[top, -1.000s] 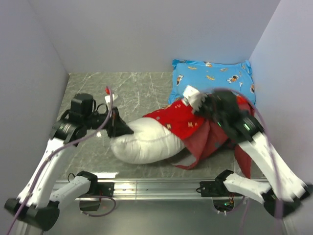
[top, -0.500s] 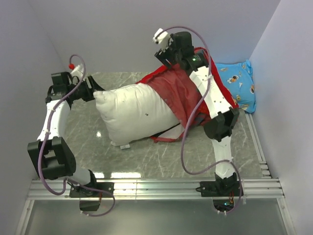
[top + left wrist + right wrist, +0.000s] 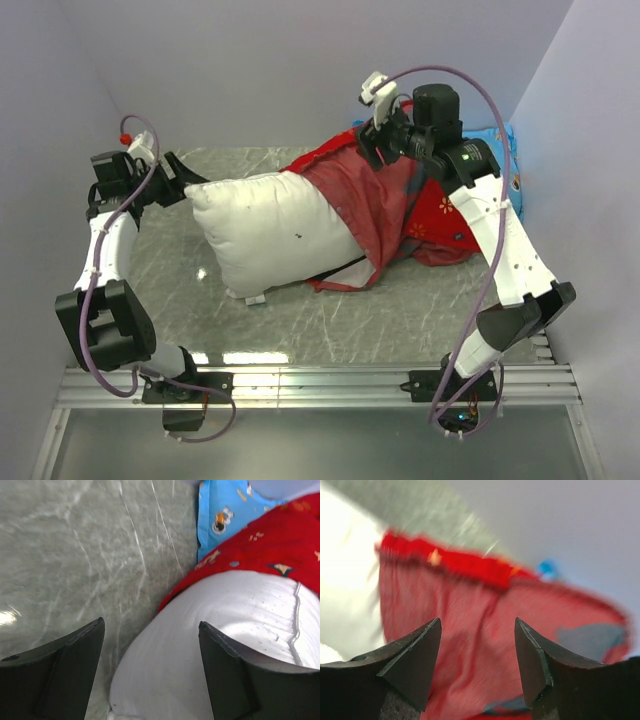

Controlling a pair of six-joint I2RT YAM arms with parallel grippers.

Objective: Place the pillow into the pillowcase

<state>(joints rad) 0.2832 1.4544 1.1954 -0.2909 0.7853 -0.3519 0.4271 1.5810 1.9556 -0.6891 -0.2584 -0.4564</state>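
Pillow [image 3: 270,235] lies mid-worktop [image 3: 300,330], its right end inside the red pillowcase [image 3: 365,200], just as half a second ago, while your right arm now sits further right. Left fingers [image 3: 60,672] straddle the pillow's corner, spread wide and gripping nothing. Right fingers [image 3: 405,665] gape empty too (that view is blurred). The arm hides most of the blue pillow [image 3: 497,138].

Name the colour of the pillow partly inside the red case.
Plain white pillow, clearest in the top view.

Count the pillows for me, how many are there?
2. The white pillow lies mid-table, one end inside the red pillowcase; the blue pillow sits in the far right corner, mostly hidden.
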